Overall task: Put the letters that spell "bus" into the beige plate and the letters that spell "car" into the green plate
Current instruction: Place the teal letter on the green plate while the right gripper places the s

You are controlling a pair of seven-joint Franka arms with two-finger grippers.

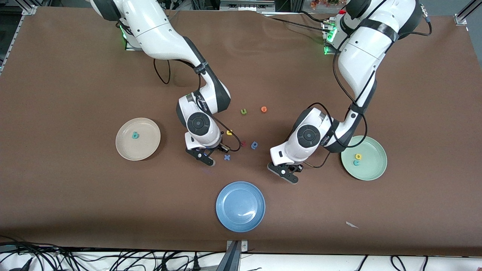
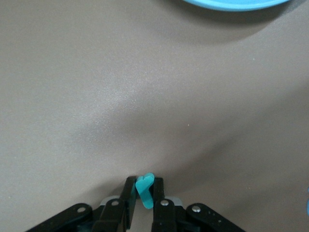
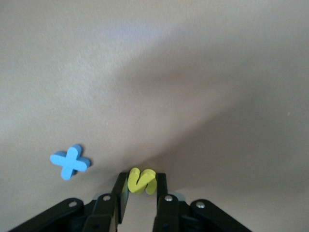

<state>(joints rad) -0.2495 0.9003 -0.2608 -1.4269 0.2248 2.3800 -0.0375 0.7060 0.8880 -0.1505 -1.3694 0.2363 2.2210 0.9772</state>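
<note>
My right gripper (image 1: 205, 157) is down at the table between the beige plate (image 1: 148, 130) and the blue cross, shut on the yellow "s" (image 3: 141, 181). My left gripper (image 1: 287, 174) is low over the table between the blue plate and the green plate (image 1: 374, 165). It is shut on the thin teal "r" (image 2: 146, 189). A teal "b" (image 1: 135, 135) lies in the beige plate. A yellow "a" (image 1: 358, 156) and a teal "c" (image 1: 356, 162) lie in the green plate. The yellow "u" (image 1: 229, 132) lies on the table beside the right wrist.
A blue plate (image 1: 240, 206) sits nearest the front camera, mid-table. Loose letters lie on the table: a green "u" (image 1: 244, 111), an orange round one (image 1: 264, 109), a red one (image 1: 243, 143), a blue round one (image 1: 254, 145) and a blue cross (image 1: 227, 157). A white scrap (image 1: 352, 225) lies near the front edge.
</note>
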